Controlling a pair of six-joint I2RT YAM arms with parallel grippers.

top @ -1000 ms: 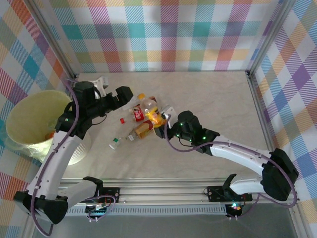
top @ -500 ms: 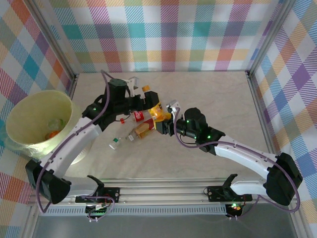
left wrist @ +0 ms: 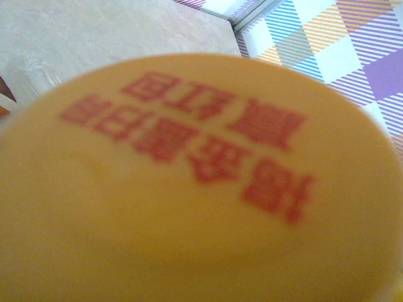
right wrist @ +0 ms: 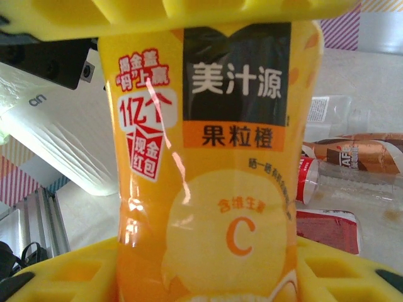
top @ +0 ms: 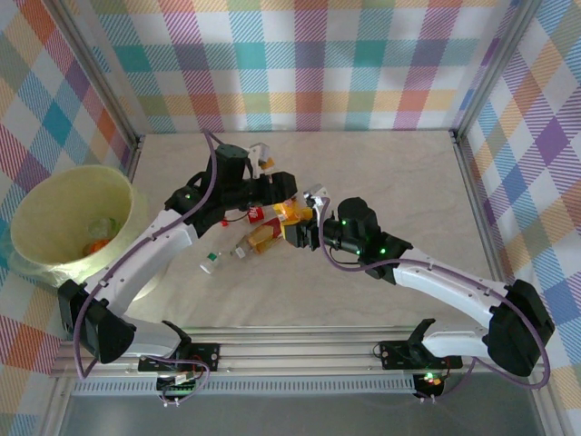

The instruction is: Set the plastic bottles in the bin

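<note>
Okay, right pincer (top: pixel 305 227) is clenched on the orange-label bottle (right wrist: pixel 208 189), with yellow fingers (right wrist: pixel 214 11) above and below it in the wrist view. Across from it, the left pincer (top: pixel 284 191) sits at the far end of the same bottle, mid-tabletop (top: pixel 390 173). Its wrist camera shows a blurred orange cap up close, so I can't tell if it's gripping or released. Just left of the held bottle, the red-label bottle (top: pixel 255 213) and brown-label bottle (top: pixel 261 238) lie on the tabletop. Further left and nearer is a small green-capped piece (top: pixel 211 263). Far left, the bin (top: pixel 64 204) stands well apart from the pile, with a few bottles (top: pixel 96 241) inside.
</note>
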